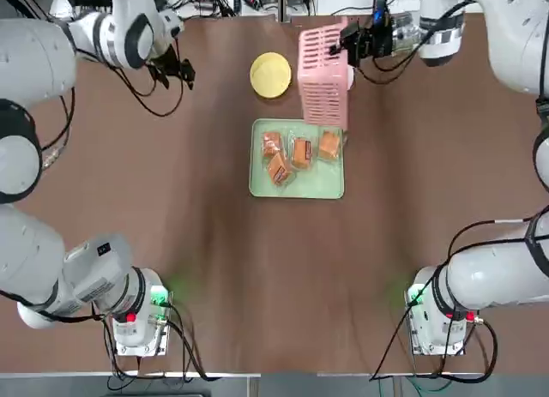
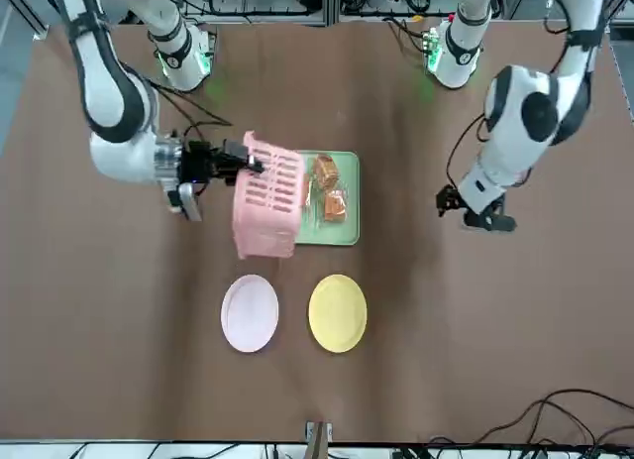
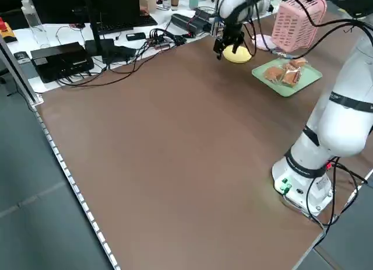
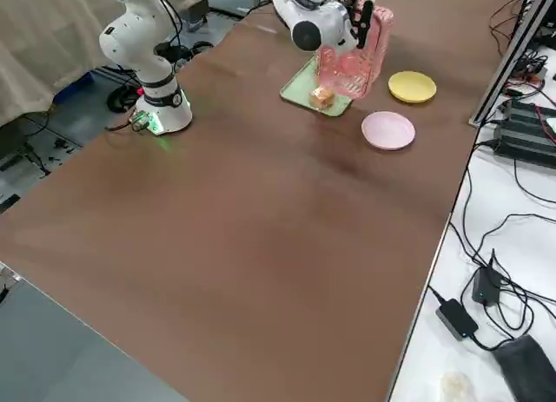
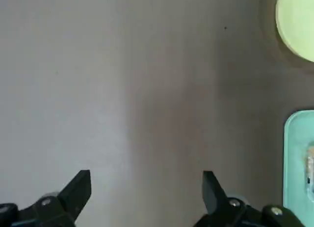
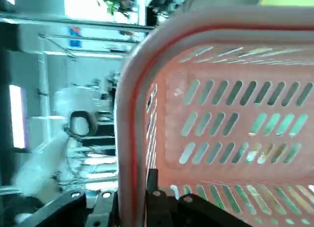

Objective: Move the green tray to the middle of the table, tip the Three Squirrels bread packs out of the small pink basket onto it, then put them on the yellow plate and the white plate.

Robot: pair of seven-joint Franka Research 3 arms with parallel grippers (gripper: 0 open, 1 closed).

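- The table (image 1: 171, 191) wears matt brown cloth.
- On it, the green tray (image 1: 322, 184) looks like smooth plastic.
- The small pink basket (image 1: 323, 78) above is slotted glossy plastic.
- Bread packs (image 1: 300, 152) sit in clear shiny film.

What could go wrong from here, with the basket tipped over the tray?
The right gripper pinches only the rim of the small pink basket, held tipped in the air; it could twist or slip and land on the Three Squirrels bread packs. The packs lie bunched, some touching, on the green tray, so a pick may drag a neighbour. In the top view the basket hides the white plate.
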